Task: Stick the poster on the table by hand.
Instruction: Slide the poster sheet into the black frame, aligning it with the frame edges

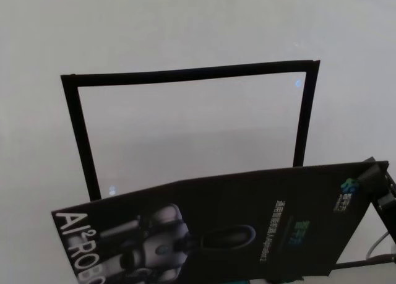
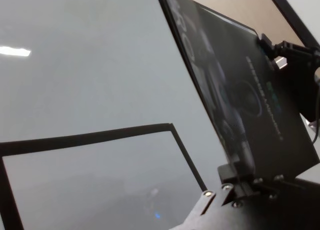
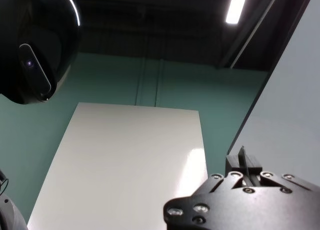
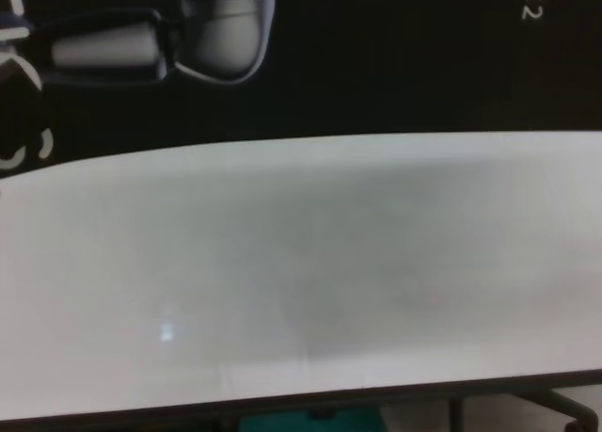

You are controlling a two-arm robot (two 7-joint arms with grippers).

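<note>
Poster (image 1: 247, 228) held up off the white worktop (image 1: 185, 24), tilted, printed face toward the head camera, over the worktop's near part. Black tape outline (image 1: 185, 73), rectangular, lies flat on the worktop beyond it; the poster covers the outline's near side. Right end effector (image 1: 377, 176) pinches the poster's upper right corner, fingers pressed together on the sheet edge. Left end effector (image 2: 240, 182) clamps the poster's opposite edge, seen in the left wrist view, fingers pressed on the sheet. Chest view: poster's lower edge hangs above the worktop's near area.
</note>
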